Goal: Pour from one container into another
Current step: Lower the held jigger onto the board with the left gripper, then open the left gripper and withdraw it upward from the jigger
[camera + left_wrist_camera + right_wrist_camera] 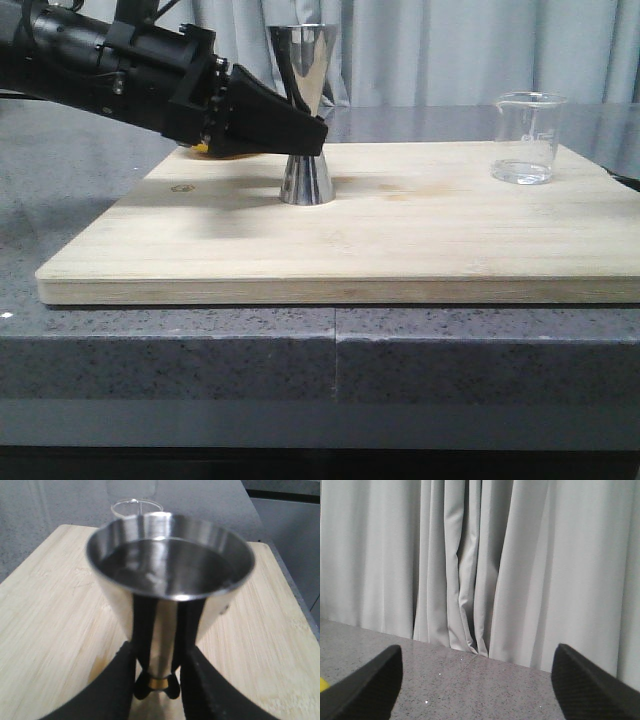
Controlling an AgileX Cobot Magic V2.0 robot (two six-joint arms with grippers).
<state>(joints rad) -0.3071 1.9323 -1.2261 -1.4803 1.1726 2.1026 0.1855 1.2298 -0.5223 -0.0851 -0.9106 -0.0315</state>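
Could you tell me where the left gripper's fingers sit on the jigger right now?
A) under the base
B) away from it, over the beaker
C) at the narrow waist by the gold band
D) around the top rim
C: in the left wrist view the left gripper has a finger on each side of the jigger at its gold-banded waist; the front view agrees, and the beaker stands apart.

The front camera sits low, about level with the pale wooden board [340,225] on the grey speckled surface [170,345], and looks straight ahead toward the grey curtain [440,50]. The left wrist camera is very close to the tall shiny steel hourglass cup [170,575], looking down into it. Both views share this cup [305,110] and the small clear glass beaker [527,137]. The right wrist camera faces the curtain [480,565], far off.
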